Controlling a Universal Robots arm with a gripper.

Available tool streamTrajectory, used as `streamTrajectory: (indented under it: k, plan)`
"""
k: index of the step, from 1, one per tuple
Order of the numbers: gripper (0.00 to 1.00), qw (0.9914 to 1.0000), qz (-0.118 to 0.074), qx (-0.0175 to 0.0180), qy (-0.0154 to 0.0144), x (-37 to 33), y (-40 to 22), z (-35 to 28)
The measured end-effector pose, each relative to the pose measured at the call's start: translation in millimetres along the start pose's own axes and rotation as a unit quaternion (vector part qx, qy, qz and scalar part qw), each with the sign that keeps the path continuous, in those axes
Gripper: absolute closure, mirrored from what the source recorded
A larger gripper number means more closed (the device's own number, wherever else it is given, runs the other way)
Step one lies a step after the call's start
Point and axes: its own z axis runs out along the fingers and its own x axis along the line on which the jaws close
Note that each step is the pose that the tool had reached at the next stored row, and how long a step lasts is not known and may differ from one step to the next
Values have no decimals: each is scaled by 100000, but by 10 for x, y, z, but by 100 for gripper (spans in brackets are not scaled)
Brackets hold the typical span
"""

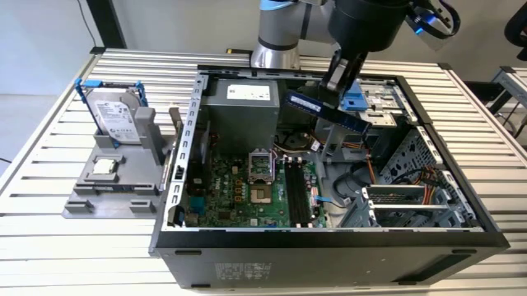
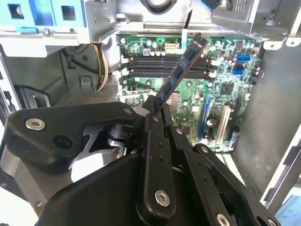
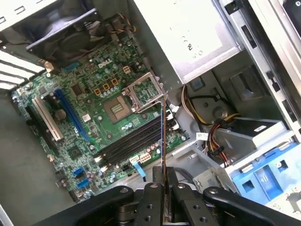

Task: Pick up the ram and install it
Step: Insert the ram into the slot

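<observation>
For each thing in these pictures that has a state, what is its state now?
case: on its side, side panel off.
ram: held by the tool, tilted above the case, not in a slot.
tool: shut on the ram.
memory slots: all empty.
processor socket: cover raised, no chip inside.
hard drive: upright in the grey stand, outside the case.

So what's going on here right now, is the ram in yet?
Not yet. The gripper is shut on the middle of the ram, holding it tilted in the air over the open computer case. Below it lies the motherboard, and its long black slots look empty.
</observation>
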Motion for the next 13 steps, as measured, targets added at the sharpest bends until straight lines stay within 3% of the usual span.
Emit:
streamTrajectory:
  k: [3,6,9,13]
  plan:
    - [100,99971,2401,66,-92,0,0,0]
    - [100,99888,4728,128,-185,0,0,0]
    - [100,99759,6926,186,-267,0,0,0]
    - [100,99506,9918,264,-383,0,0,0]
